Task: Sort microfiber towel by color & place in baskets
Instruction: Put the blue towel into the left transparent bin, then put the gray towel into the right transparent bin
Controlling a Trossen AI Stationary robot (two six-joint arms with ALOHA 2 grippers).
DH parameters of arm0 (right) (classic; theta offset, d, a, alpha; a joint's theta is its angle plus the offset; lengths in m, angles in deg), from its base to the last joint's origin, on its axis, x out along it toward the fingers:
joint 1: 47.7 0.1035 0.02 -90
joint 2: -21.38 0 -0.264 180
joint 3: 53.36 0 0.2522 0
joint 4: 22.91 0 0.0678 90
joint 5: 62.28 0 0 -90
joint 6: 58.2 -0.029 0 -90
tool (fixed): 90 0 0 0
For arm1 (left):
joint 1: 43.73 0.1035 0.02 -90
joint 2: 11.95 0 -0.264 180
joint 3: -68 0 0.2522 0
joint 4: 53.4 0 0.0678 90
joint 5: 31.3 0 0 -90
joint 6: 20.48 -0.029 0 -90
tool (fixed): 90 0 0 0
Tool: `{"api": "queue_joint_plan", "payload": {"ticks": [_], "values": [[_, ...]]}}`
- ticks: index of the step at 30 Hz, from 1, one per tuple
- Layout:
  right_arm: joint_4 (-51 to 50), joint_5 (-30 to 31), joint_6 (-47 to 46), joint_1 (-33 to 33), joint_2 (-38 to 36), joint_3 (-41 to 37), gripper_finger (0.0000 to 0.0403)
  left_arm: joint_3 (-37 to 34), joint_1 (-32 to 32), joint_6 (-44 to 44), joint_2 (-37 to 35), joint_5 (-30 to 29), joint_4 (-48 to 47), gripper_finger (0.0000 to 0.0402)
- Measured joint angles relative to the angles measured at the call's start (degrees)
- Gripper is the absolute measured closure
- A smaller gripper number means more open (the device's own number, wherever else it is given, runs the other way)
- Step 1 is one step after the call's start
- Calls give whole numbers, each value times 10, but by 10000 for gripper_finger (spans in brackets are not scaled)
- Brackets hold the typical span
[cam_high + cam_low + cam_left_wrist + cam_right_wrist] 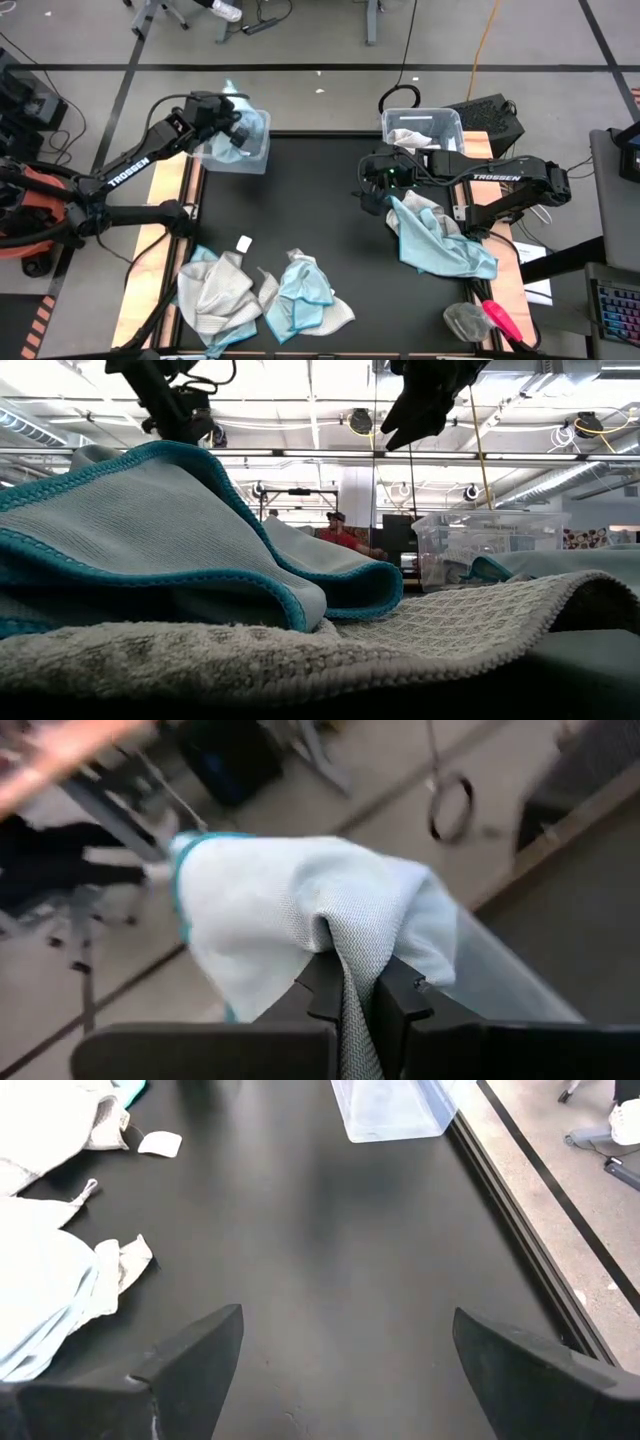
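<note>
My left gripper [232,128] is shut on a light blue towel with a teal hem [300,900], above the left clear basket [258,152] at the table's far left. The right clear basket [440,124] at the far right holds a whitish towel [406,137]. My right gripper [345,1360] stands open over bare black table near the basket, touching nothing. More blue and grey-white towels [435,245] lie in heaps near the front edge [215,292] [300,296] and under my right arm. My left gripper pinches a bunched fold of the light blue towel [350,982] between its two fingers [405,995]. The fingers slant downward toward the table's far left. The towel bulges out ahead of the fingertips, lifted clear of the table, over the left basket.
A small white tag [243,243] lies on the black mat. A red-handled tool [505,320] and a grey cloth [462,320] sit at the front right. Bare mat [310,200] lies between the arms. A person in red [340,536] is far behind the table.
</note>
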Motion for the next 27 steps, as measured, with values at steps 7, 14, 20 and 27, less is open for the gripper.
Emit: {"api": "queue_joint_plan", "payload": {"ticks": [7, 14, 20, 27], "values": [[2, 0, 3, 0, 0, 0, 51, 0, 9, 1, 0, 24, -118, 383], [21, 0, 13, -1, 0, 0, 51, 0, 17, 20, 1, 30, -140, 326], [24, 0, 7, -1, 0, 0, 51, 0, 19, 44, 1, 30, -140, 261], [18, 0, -5, 2, 0, 0, 51, 0, 19, 93, 1, 46, -117, 213]]}}
